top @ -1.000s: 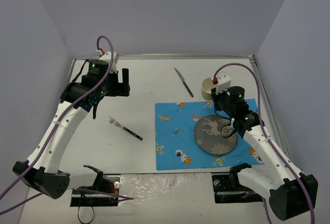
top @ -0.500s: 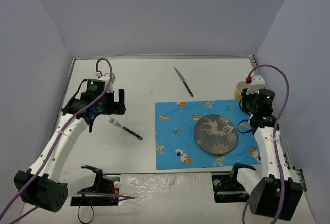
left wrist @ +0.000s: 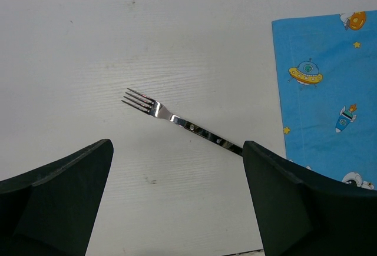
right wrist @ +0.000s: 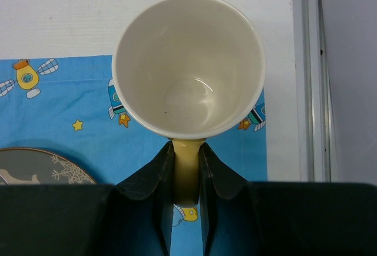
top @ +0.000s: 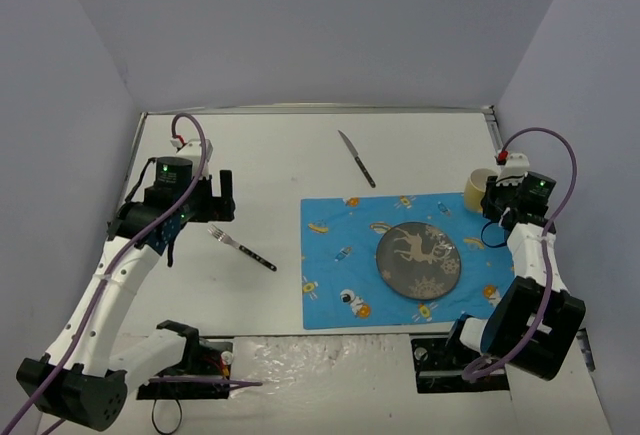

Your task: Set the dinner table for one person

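Two jobs open on the white dinner table (top: pixel 270 155). The cartoon-print placemat (top: pixel 335 255) lies at 4 o'clock of centre, with the grey deer-print plate (top: pixel 418 260) on it. My right gripper (right wrist: pixel 186 150) is clamped on the handle of the cream mug (right wrist: pixel 188 62), over the mat's 1 o'clock corner. I judge that I should set it down there. The knife (top: pixel 355 158) lies at 12. My left gripper (left wrist: pixel 177 150) hangs spread above the fork (left wrist: pixel 177 117). Next: descend and pinch its handle.

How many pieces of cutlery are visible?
2: a dark-handled silver fork left of the blue cartoon-print cloth placemat; a dark-handled silver knife beyond the placemat's far edge. None seems hidden.
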Available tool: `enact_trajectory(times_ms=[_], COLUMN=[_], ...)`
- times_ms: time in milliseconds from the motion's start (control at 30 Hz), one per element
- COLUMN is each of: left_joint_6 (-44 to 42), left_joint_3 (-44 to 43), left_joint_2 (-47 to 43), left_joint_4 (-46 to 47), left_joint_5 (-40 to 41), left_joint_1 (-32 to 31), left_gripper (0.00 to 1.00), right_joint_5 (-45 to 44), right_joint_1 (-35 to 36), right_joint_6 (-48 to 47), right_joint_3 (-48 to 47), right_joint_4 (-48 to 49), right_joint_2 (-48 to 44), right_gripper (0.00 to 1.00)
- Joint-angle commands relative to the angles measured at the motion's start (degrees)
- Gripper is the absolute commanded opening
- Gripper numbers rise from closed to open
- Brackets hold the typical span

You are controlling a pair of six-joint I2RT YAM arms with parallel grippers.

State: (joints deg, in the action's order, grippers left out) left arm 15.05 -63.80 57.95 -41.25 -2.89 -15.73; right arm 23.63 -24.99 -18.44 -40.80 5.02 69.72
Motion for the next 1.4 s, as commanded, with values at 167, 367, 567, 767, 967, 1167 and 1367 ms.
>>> enact_trajectory(times_ms=[167, 367, 567, 767, 967, 1167, 1367], left_joint_6=[-1.0, -0.8, -1.0, -1.0, -1.0, -1.2, -1.1], left_joint_3=[0.0, 0.2, 0.3, 0.3, 0.3, 0.3, 0.3], left_joint_2=[-0.2, 0.1, 0.2, 0.3, 0.2, 0.4, 0.1], left_joint_4=[2.8, 2.8, 2.9, 3.0, 2.9, 2.8, 2.8], left_joint_5=[2.4, 2.3, 2.4, 2.3, 2.4, 2.4, 2.4], left_joint_1=[0.8, 0.8, 0.8, 0.8, 0.8, 0.8, 0.9], left_gripper=[0.89, 0.89, 0.89, 0.89, 0.89, 0.89, 0.89], right_joint_5=[4.8, 4.2, 4.5, 4.7, 3.7, 1.3, -1.1], right_joint_1=[-1.9, -2.3, -3.2, -3.8, -4.2, -4.5, -4.6], right_joint_6=[-2.3, -2.6, -2.6, -2.7, -2.7, -2.2, -1.6], right_joint_3=[-6.3, -6.1, -6.1, -5.5, -3.9, -1.9, -1.4], right_joint_4=[10.7, 11.7, 12.2, 12.7, 12.9, 12.7, 11.9], right_joint_2=[3.7, 5.8, 7.7, 10.0, 10.9, 9.7, 6.6], right_gripper=[0.0, 0.0, 0.01, 0.02, 0.06, 0.2, 0.36])
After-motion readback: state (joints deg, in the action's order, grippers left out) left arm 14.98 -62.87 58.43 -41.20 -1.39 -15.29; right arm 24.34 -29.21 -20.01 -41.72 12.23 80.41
